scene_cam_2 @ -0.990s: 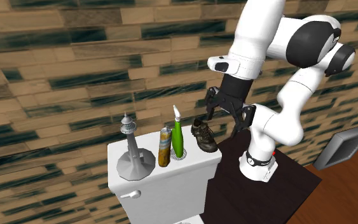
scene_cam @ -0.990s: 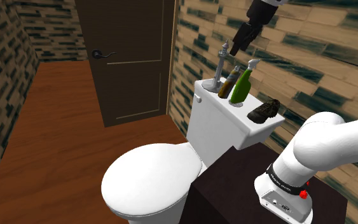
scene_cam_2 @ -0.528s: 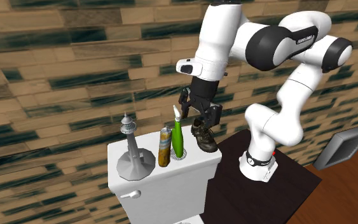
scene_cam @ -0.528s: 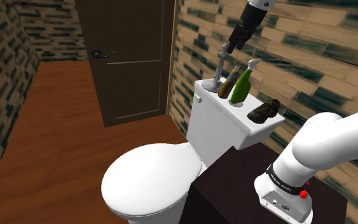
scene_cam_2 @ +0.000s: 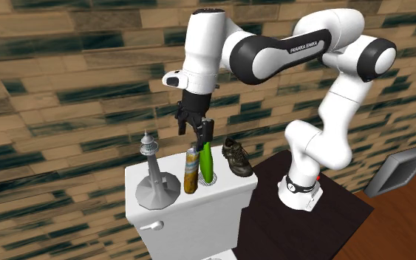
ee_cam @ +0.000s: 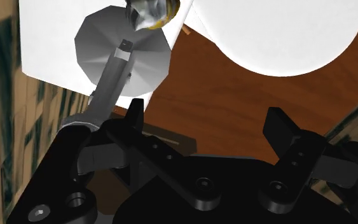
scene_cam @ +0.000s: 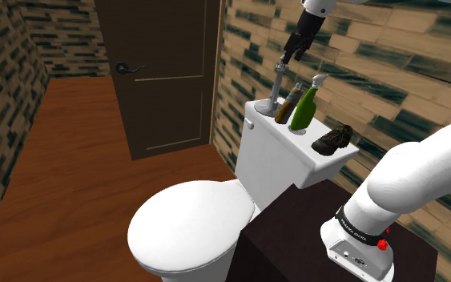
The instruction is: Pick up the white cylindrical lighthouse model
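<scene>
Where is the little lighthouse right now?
In the second exterior view, the grey lighthouse stands at the left end of the toilet tank lid, just beside the brown bottle.

Toilet tank lid: grey lighthouse model, brown bottle, green spray bottle, shoe.

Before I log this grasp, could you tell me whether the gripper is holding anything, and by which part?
Nothing is held: the gripper hangs above the tank with jaws apart, and the grey lighthouse model stands free.
</scene>
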